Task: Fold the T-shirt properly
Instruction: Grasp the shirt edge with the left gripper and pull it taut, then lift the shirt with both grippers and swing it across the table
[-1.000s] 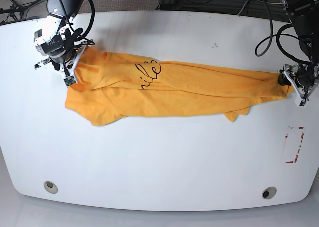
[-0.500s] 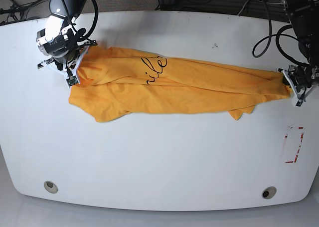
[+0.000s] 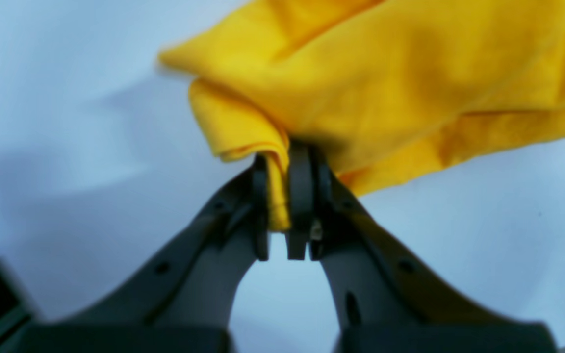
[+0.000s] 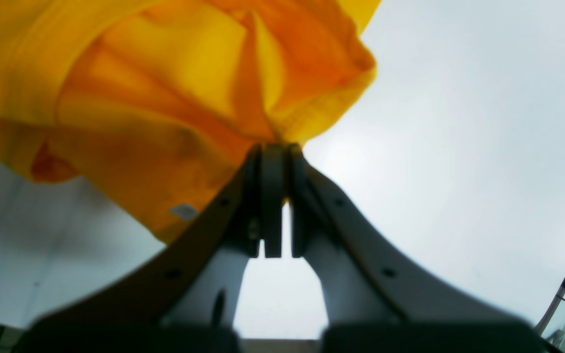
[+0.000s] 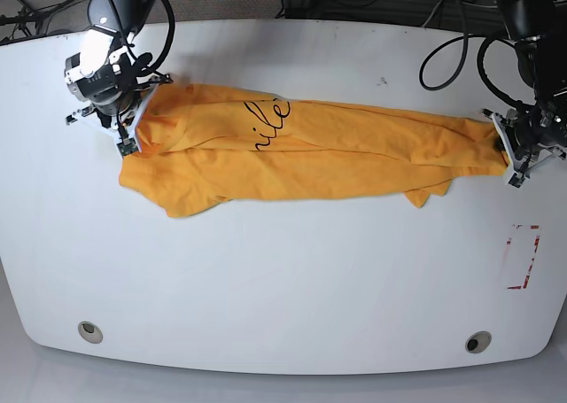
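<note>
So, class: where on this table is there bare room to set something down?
The wide strip of table in front of the T-shirt is bare, bar a red-marked patch far right. The back edge offers a narrower strip. The shirt's ends are crowded by the left gripper and right gripper.

Orange-yellow T-shirt (image 5: 337,151), black cursive lettering (image 5: 268,122); white table (image 5: 283,279); dark grey end effector fingers (image 3: 302,196)

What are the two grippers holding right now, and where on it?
Both pinch the T-shirt: left gripper and right gripper each on a bunched edge at opposite ends.
</note>
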Available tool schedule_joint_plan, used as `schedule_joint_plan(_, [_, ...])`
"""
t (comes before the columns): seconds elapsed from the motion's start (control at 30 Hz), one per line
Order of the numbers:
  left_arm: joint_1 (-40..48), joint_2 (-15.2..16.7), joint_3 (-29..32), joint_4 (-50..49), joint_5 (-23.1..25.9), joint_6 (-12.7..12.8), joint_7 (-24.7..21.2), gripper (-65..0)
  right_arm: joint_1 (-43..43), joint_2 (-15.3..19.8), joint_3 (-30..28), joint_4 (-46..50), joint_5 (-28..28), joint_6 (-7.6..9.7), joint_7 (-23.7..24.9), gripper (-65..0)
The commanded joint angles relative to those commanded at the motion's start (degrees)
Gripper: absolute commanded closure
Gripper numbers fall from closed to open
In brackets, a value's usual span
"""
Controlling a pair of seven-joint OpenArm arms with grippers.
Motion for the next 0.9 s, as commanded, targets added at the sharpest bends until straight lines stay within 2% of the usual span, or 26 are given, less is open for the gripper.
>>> schedule_joint_plan(0.13, [0.18,2.29,0.18,5.98,0.09,0.00,0.09,0.0,0.97,0.18,0.00,-0.09,0.00,0.00,0.00,-1.3])
schedule_joint_plan(0.33, [-1.23,5.01,0.35,11.34,-0.18,0.00,3.87,0.0,4.31,0.44,0.09,-0.18,0.00,0.00,0.00,-1.3])
schedule_joint_plan(0.5, [-3.08,6.86,0.35,15.21,0.00,0.00,4.57,0.0,7.12,0.53,0.09,-0.18,-0.35,0.00,0.18,-1.3])
schedule_joint_plan(0.63, [-5.01,7.30,0.44,16.44,-0.35,0.00,4.57,0.0,10.37,2.29,0.09,-0.26,0.09,0.00,0.18,-1.3])
schedule_joint_plan(0.8, [-10.55,10.02,1.14,16.35,0.00,0.00,5.63,0.0,15.30,3.34,0.09,-0.97,0.00,0.00,0.18,-1.3])
schedule_joint_plan(0.9, [-13.27,10.20,1.32,16.44,0.00,0.00,6.86,0.0,17.85,4.75,-0.09,-0.97,0.09,0.00,0.18,-1.3])
